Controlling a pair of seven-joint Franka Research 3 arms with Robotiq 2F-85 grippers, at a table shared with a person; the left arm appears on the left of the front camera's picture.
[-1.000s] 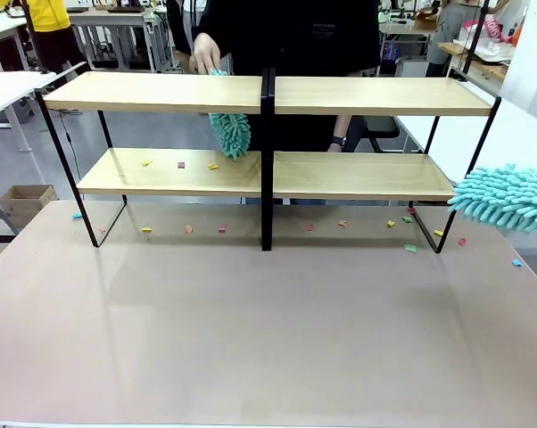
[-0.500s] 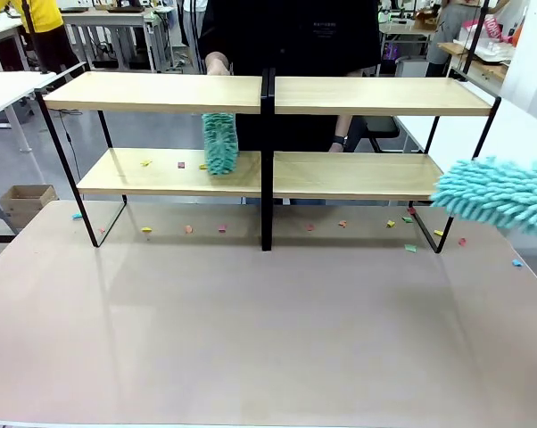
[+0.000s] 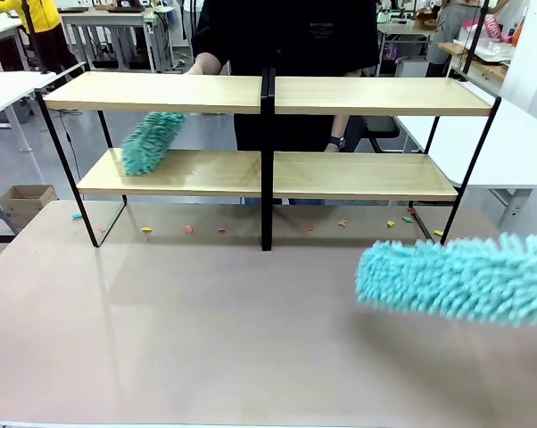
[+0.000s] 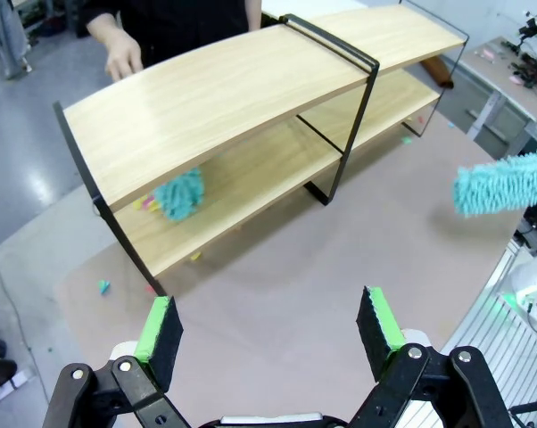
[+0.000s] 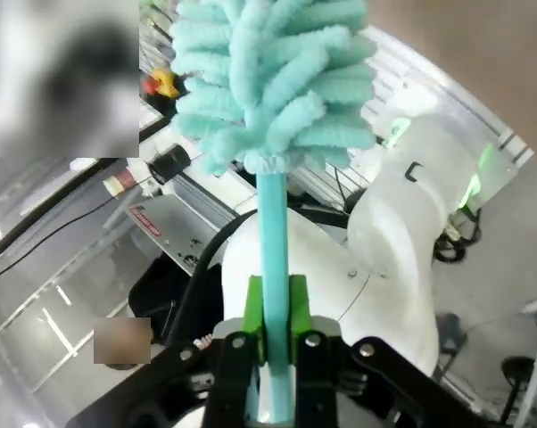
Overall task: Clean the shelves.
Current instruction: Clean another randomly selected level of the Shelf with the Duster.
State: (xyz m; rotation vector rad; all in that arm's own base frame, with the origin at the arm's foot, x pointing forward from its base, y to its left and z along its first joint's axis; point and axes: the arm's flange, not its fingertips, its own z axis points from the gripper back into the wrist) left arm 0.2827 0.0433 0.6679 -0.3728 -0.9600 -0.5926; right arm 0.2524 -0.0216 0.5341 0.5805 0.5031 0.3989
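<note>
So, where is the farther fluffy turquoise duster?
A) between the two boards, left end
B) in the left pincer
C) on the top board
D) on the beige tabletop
A: the fluffy turquoise duster is above the lower light wooden board, near the left end.

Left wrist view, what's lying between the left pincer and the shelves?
Bare tabletop stretches from the open left pincer to the shelves, apart from a small scrap by the rack's foot, as the left wrist view shows.

Lower right in the front view, the teal duster is smeared and cut by the frame's right edge. The person's duster, upper left, is blurred, its handle hidden behind the shelves.
</note>
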